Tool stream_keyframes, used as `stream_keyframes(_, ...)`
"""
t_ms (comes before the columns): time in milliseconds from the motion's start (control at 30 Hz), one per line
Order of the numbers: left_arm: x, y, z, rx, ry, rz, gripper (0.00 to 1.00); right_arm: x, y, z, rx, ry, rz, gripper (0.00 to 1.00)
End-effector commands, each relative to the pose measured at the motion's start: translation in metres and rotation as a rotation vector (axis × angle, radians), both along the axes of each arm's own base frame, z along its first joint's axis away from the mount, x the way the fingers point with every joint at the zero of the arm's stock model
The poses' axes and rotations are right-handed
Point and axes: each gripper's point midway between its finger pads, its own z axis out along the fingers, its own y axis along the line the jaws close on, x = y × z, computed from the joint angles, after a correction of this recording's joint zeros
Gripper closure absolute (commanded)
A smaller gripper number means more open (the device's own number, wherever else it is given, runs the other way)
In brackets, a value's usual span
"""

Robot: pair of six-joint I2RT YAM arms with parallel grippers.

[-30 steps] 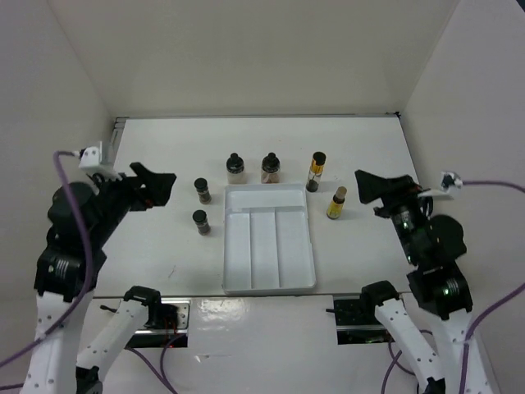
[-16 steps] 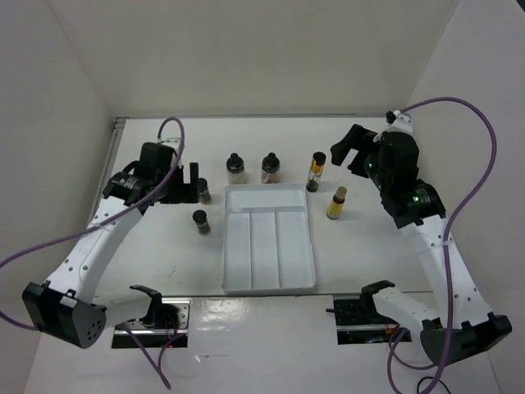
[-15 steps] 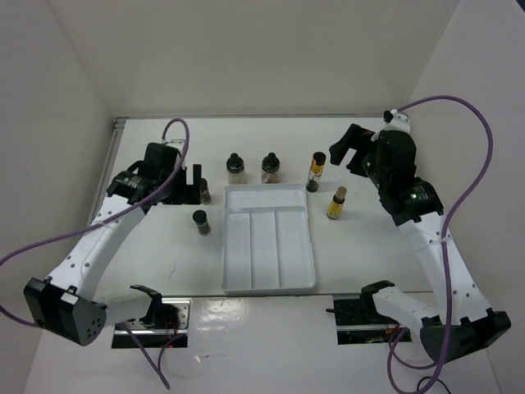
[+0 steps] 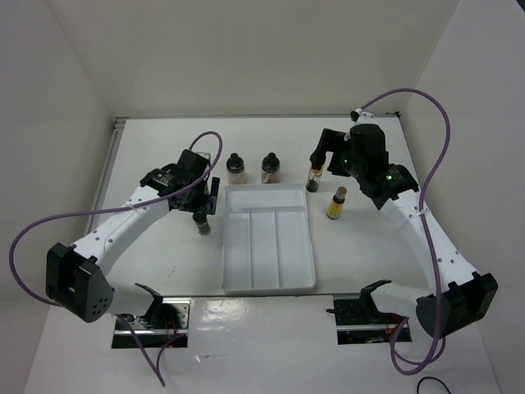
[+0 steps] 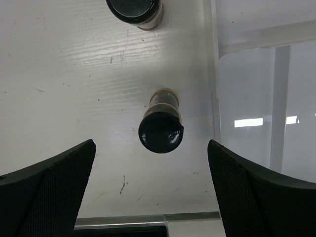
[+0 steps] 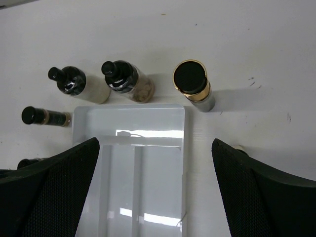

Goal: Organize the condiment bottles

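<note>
Six condiment bottles stood upright on the white table, all outside the white divided tray. Along its far edge stood a wide pale bottle, a wide brown bottle and a tall yellow bottle. All three had black caps, and the tall one showed a gold rim under its cap. An amber bottle with a tan cap stood just right of the tray's far corner. Left of the tray, a short dark bottle showed a glossy black cap over a brownish glass neck. A second short black-capped bottle, cut by the frame, stood beyond it. The left gripper hung over these two with its fingers spread wide, the nearer cap showing between them and nothing gripped. The right gripper hovered above the tall yellow bottle, likewise spread wide and holding nothing.
</note>
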Motion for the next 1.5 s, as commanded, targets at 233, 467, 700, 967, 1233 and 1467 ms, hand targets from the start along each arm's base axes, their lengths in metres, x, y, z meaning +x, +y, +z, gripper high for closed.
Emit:
stream_keyframes(233,0.006,-0.001,-0.039,0.032,0.066,0.051,0.00,0.006,0.015,0.002,0.024,-0.032,0.037,0.01)
stream_keyframes(467,0.006,-0.005,-0.051,0.029,0.096,0.043,0.06,0.007,0.014,0.002,0.020,-0.034,0.029,0.01)
stream_keyframes(700,0.006,-0.004,-0.057,0.034,0.106,0.043,0.20,0.007,0.012,-0.002,0.020,-0.025,0.015,0.01)
stream_keyframes(967,0.000,-0.004,-0.060,0.031,0.126,0.047,0.26,0.007,0.011,-0.002,0.016,-0.027,0.007,0.01)
stream_keyframes(1233,0.002,-0.001,-0.057,0.025,0.117,0.056,0.44,0.005,0.008,-0.006,0.005,-0.011,-0.001,0.01)
stream_keyframes(1467,-0.002,0.000,-0.053,0.025,0.117,0.056,0.80,0.004,0.006,-0.002,0.004,-0.021,-0.009,0.01)
